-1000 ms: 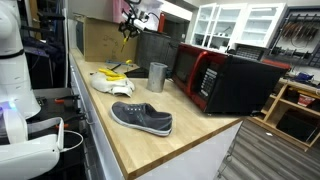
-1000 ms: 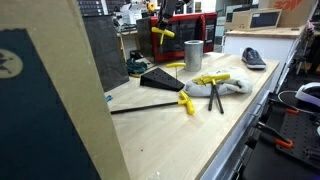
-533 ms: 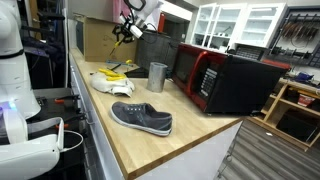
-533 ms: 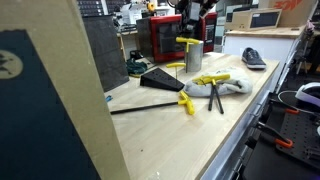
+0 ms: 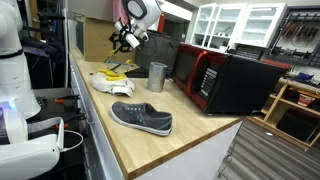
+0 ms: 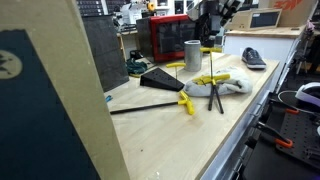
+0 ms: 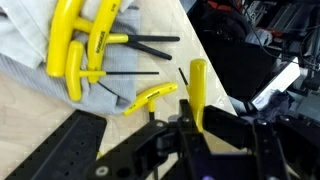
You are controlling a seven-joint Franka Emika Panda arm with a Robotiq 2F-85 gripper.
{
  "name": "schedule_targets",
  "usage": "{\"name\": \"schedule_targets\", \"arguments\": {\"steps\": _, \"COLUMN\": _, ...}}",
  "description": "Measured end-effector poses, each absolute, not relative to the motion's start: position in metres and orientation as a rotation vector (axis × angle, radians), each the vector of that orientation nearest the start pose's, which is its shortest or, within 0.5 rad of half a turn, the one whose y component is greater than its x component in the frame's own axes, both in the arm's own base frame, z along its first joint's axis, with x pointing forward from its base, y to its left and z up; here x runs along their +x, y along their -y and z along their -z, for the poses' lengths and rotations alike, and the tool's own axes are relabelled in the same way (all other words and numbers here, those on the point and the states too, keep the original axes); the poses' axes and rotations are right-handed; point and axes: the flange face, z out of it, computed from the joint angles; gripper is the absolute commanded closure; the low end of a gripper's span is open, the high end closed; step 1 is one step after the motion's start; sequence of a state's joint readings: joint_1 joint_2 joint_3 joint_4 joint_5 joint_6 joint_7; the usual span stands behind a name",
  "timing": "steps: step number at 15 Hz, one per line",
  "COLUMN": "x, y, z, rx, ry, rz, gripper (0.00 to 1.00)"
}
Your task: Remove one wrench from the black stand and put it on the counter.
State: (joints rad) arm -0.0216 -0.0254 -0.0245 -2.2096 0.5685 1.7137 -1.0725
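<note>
My gripper (image 7: 197,125) is shut on the yellow handle of a wrench (image 7: 197,88) and holds it in the air above the counter (image 7: 40,110). In both exterior views the gripper (image 5: 127,40) (image 6: 212,35) hangs over the back part of the light-wood counter (image 5: 150,145), near the steel cup (image 5: 157,76). Several yellow-handled wrenches (image 7: 85,50) lie on a white cloth (image 6: 225,88). One more wrench (image 7: 150,97) lies on the wood beside it. The low black stand (image 6: 158,80) sits on the counter left of the cloth and also shows in the wrist view (image 7: 70,150).
A black-and-red microwave (image 5: 225,80) stands at the back of the counter beside the steel cup (image 6: 192,52). A grey shoe (image 5: 142,117) lies nearer the front edge. A long black-shafted wrench (image 6: 150,103) lies in front of the stand. A cardboard box (image 5: 100,40) stands behind the cloth.
My gripper has carried the yellow-handled wrench sideways and down, away from the stand toward the steel cup and cloth. The things on the counter have not moved.
</note>
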Motion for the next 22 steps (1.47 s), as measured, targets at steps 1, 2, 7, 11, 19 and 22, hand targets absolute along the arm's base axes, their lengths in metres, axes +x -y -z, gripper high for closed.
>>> {"name": "schedule_targets", "arguments": {"steps": 1, "x": 0.473, "y": -0.022, "z": -0.369, "rx": -2.254, "ry": 0.942, "rz": -0.147, "gripper": 0.95}}
{"name": "schedule_targets", "arguments": {"steps": 2, "x": 0.469, "y": -0.016, "z": -0.364, "rx": -2.260, "ry": 0.927, "rz": -0.161, "gripper": 0.95}}
{"name": "schedule_targets", "arguments": {"steps": 7, "x": 0.457, "y": 0.008, "z": -0.345, "rx": -2.312, "ry": 0.830, "rz": -0.230, "gripper": 0.95}}
{"name": "schedule_targets", "arguments": {"steps": 11, "x": 0.459, "y": 0.024, "z": -0.337, "rx": -2.414, "ry": 0.714, "rz": -0.246, "gripper": 0.42}}
{"name": "schedule_targets", "arguments": {"steps": 19, "x": 0.482, "y": 0.020, "z": -0.352, "rx": -2.730, "ry": 0.655, "rz": -0.103, "gripper": 0.00}}
{"name": "schedule_targets", "arguments": {"steps": 22, "x": 0.486, "y": -0.018, "z": -0.371, "rx": -2.850, "ry": 0.780, "rz": -0.073, "gripper": 0.00}}
